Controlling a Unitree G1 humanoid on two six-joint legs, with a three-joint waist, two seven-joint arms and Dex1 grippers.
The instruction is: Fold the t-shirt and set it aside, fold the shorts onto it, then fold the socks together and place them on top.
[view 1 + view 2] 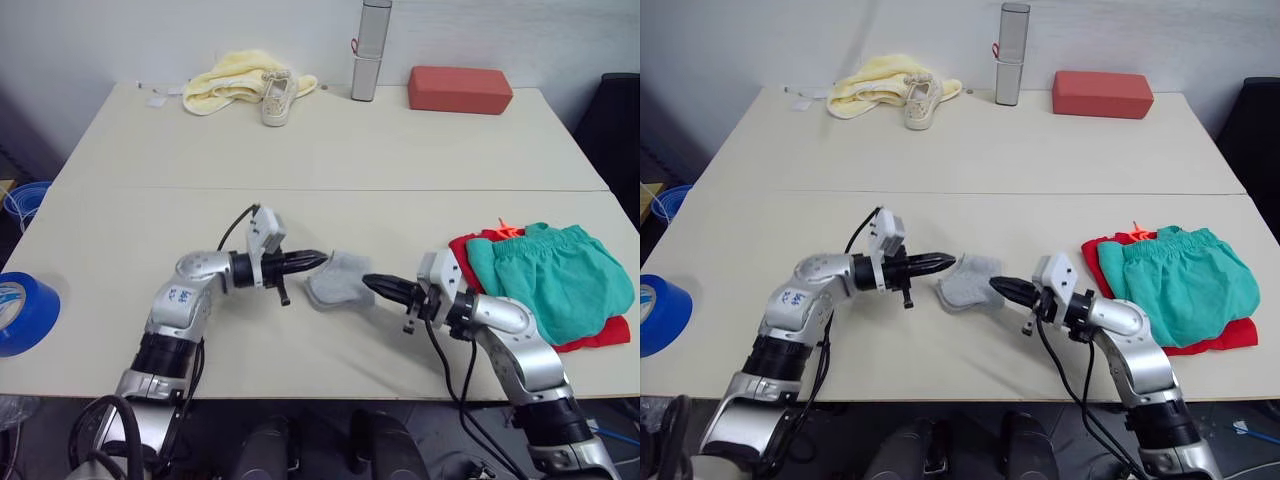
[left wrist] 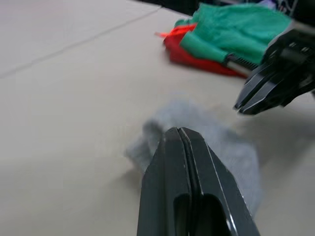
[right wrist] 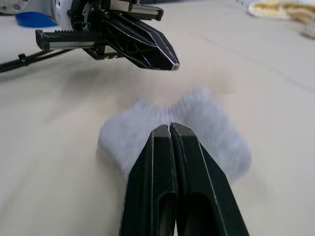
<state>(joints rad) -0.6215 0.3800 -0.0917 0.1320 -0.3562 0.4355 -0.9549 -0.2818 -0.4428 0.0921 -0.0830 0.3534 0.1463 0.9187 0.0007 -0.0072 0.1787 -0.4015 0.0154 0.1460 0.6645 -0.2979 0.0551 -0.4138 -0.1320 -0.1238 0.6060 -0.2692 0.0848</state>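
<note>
The grey socks (image 1: 338,281) lie bunched together on the table's near middle. My left gripper (image 1: 322,258) is shut, and its tip hovers above the socks' upper left edge. From the other side my right gripper (image 1: 367,281), also shut, hovers above their right edge. In the wrist views each pair of closed fingers points at the socks (image 3: 197,123) with no cloth visibly pinched. To the right, the teal shorts (image 1: 555,272) lie folded on the red t-shirt (image 1: 603,336), whose edges stick out around them.
At the table's far edge are a pale yellow cloth (image 1: 232,80), an off-white shoe (image 1: 277,99), a silver cylinder (image 1: 368,55) and a red-brown block (image 1: 459,89). A blue tape roll (image 1: 20,313) sits at the near left corner.
</note>
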